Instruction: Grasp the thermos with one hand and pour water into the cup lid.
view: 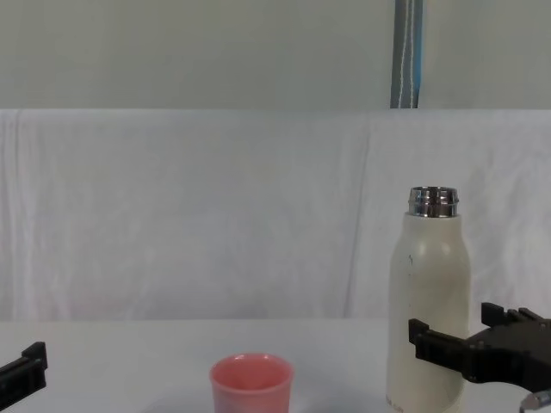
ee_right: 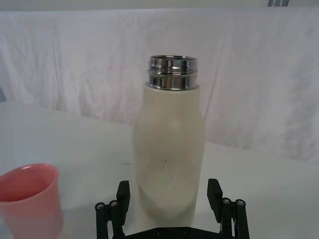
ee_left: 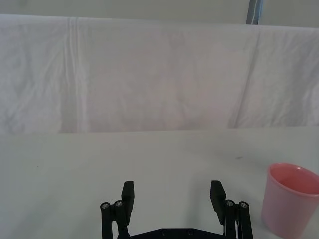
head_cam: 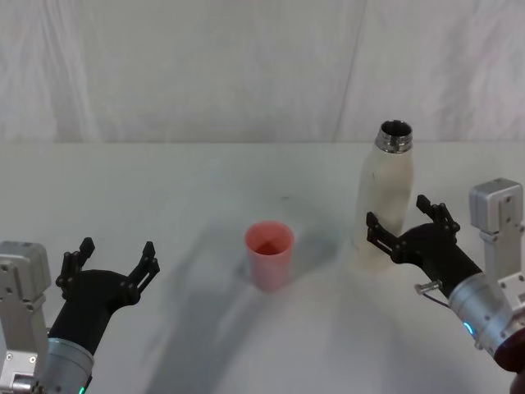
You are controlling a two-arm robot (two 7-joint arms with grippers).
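The thermos stands upright on the white bench, on the robot's right side, w/ its cap off and the shiny steel neck open at the top. The right gripper is right at the bottle's lower half. Its jaws are wide open, one on each side of the bottle. In the right wrist view the bottle body sits between the two black fingers, w/ a small gap on both sides, so the jaws hold nothing yet. Can't tell if any finger touches it.

The cup lid is pink and stands upright near the middle of the bench, to the left of the thermos and apart from it.

The left gripper hangs over the bench at the near left, well apart from the cup. Its jaws are open too and hold nothing.

The thermos has small dark specks but no words or brand I can read.
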